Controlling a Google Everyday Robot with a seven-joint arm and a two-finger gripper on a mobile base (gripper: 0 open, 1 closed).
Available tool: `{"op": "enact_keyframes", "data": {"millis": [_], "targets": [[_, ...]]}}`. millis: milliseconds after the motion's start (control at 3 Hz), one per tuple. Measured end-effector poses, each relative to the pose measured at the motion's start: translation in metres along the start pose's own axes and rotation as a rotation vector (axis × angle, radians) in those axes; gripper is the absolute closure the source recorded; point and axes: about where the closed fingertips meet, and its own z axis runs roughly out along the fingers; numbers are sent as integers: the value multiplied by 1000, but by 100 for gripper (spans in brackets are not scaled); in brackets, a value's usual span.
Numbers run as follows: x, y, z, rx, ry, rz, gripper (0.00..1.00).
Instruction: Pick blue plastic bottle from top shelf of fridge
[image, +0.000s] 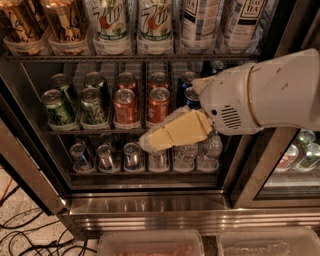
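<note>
Gripper (150, 142) low by cans (125, 102), jaws open, empty. Approach step. Next: rise to bottle (245, 22) on top shelf (75, 58).

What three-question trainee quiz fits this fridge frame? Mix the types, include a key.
1. True or false: the end effector is level with the top shelf.
2. In the picture, where does the blue plastic bottle stand relative to the 7up bottles? A) left B) right C) below
3. Fill in: the cans just above the end effector's tip are ___ in colour.
Key: 1 false, it hangs well lower, just below those cans. 2 B. 3 red.
</note>
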Motion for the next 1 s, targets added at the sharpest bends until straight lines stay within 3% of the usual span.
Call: {"op": "enact_keyframes", "data": {"millis": [667, 1000], "targets": [[13, -1, 31, 203, 9, -116, 0], [13, -22, 43, 297, -58, -137, 0]]}}
